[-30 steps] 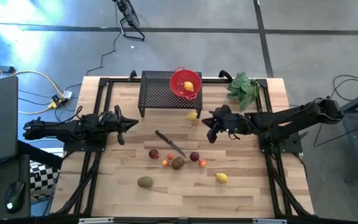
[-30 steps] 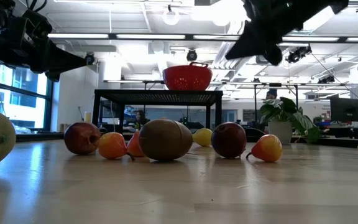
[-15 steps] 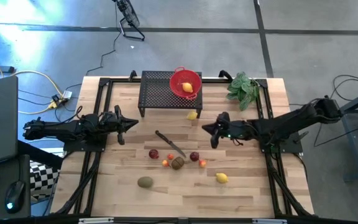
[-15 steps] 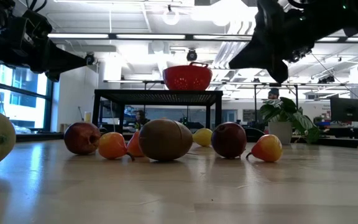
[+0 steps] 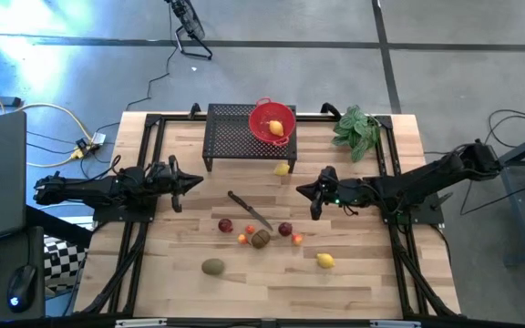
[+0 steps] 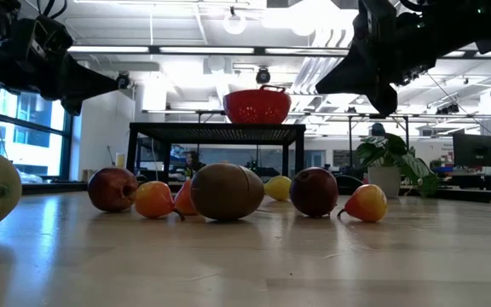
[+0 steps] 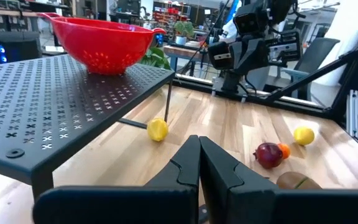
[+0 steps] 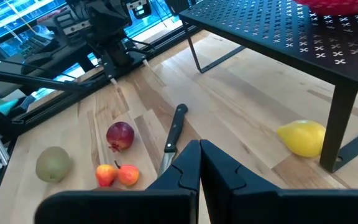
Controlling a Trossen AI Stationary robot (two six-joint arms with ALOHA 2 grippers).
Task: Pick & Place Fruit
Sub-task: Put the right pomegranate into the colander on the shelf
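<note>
Fruit [image 5: 261, 239] lies clustered mid-bench, with one lemon [image 5: 276, 128] in the red colander [image 5: 272, 121] on the black rack [image 5: 231, 137]. Your right tool [image 5: 315, 202], pressed together and empty, hangs to the right of the knife [image 5: 250, 210], probably lining up a pick; your left tool [image 5: 186, 182], also shut, waits aside.

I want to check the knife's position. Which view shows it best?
The high view: the whole knife lies unobstructed on the table, above the fruit cluster. The right wrist view shows it partly hidden behind the claw. The left wrist view shows only a bit of it, and the low view doesn't show it.
</note>
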